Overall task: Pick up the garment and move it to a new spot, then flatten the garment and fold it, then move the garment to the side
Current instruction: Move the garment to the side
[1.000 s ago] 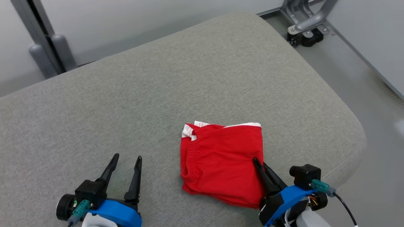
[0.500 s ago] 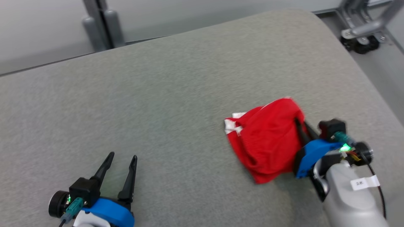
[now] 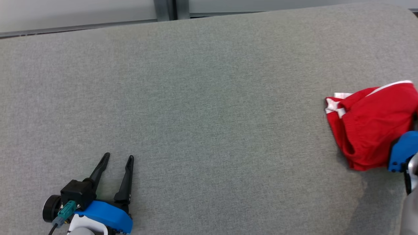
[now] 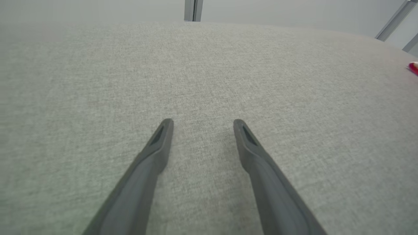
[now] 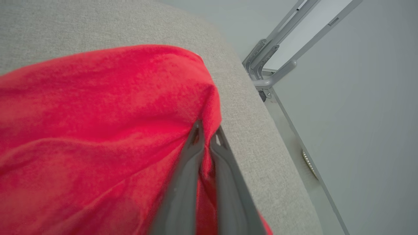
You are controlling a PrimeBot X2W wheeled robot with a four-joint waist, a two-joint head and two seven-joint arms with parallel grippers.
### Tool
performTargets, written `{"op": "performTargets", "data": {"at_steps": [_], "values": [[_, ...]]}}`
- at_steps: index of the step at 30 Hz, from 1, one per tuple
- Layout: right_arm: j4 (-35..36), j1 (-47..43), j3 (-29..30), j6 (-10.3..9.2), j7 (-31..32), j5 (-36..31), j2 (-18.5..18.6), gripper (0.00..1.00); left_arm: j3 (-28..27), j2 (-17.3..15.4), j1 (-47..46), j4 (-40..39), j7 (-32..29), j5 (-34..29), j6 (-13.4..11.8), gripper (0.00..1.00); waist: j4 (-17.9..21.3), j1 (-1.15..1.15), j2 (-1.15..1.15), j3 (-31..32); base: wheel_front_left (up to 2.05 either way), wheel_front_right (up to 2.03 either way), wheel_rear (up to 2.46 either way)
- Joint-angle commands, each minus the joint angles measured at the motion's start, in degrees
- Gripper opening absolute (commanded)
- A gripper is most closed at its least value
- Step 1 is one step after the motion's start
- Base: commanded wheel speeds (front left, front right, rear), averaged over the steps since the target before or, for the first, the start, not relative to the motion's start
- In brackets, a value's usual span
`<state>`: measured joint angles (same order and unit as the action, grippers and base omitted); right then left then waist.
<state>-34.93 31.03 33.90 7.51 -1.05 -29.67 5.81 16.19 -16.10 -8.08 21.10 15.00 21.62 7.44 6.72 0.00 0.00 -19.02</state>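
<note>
Two grippers with long dark fingers are at work over one grey, woven-fabric padded surface (image 3: 209, 98). The right gripper (image 5: 208, 127) has its fingers pressed together on a fold of the red cloth garment with white trim (image 3: 369, 127). In the right wrist view the red cloth bunches around both fingertips and spreads out ahead of this gripper and to its left. In the head view the blue body of this gripper is just at the garment's near corner, and the white trim lies on the side far from the gripper. A shadow shows under the garment's near edge, but I cannot tell how much of the cloth rests on the padded surface.

To the right of the right gripper, in its wrist view, the padded surface ends in a rounded edge. Beyond that edge there is a pale floor (image 5: 294, 137) and a grey metal frame (image 5: 271, 65).

The left gripper (image 3: 119, 156) has its fingers spread wide apart, with grey fabric showing between them. The garment is well apart from it, far to its right; in the left wrist view it is a small red spot at the right border.
</note>
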Motion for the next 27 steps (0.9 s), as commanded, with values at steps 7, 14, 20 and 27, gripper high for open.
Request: {"op": "performTargets", "data": {"at_steps": [7, 14, 20, 27], "values": [[3.3, 0.4, 5.7, -0.04, 0.9, -2.8, 0.8, 0.00, -0.3, -0.3, -0.9, -0.2, 0.2, 0.1, 0.1, 1.00, -0.6, 0.00, 0.00, -1.3, 0.00, 0.00, 0.00], [-1.9, 4.0, 9.3, -0.03, -4.0, -3.2, 5.7, 1.00, 0.0, -0.7, -1.8, -0.4, 0.2, 0.3, 0.1, 1.00, -0.8, 0.00, 0.00, -2.1, 0.00, 0.00, 0.00], [-8.0, 9.3, 9.4, -0.03, -11.6, -3.8, 6.8, 1.00, -0.7, -0.2, -1.8, 0.4, 0.2, 0.6, 0.1, 1.00, -1.2, 0.00, 0.00, -1.3, 0.00, 0.00, 0.00], [-2.3, 8.6, -4.5, -0.04, -14.1, 5.9, -1.4, 1.00, -4.3, 1.6, -1.3, 1.0, 0.2, -0.6, 0.1, 1.00, -2.2, 0.00, 0.00, 1.4, 0.00, 0.00, 0.00]]}}
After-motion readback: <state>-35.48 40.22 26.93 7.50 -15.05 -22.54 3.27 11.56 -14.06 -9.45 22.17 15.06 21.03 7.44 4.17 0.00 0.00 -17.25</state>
